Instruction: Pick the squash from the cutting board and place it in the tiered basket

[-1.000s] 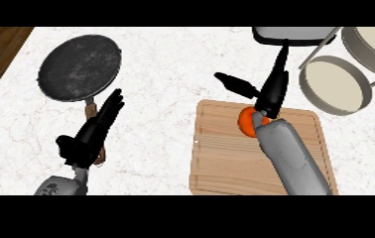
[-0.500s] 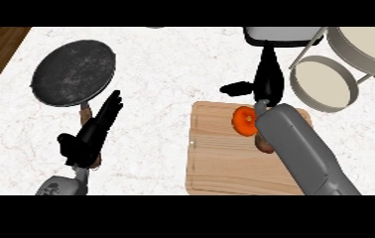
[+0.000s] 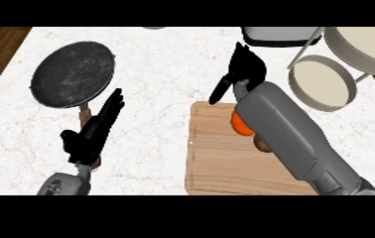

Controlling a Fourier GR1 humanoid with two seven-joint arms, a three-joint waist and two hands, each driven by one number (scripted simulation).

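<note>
Head view: the squash [image 3: 239, 125] is being shown as an orange patch lying on the cutting board [image 3: 216, 157] near its upper edge, right of centre, and is being partly covered by the grey right forearm. The right hand [image 3: 243, 72] is being held above the board's top edge, beyond the squash, with its fingers close together, the thumb spread toward the lower left, and nothing being gripped. The tiered basket [image 3: 350, 90] is being seen at the upper right. The left hand [image 3: 93, 131] is being rested at the lower left, fingers straight and pointing up, beneath a dark frying pan [image 3: 73, 73].
</note>
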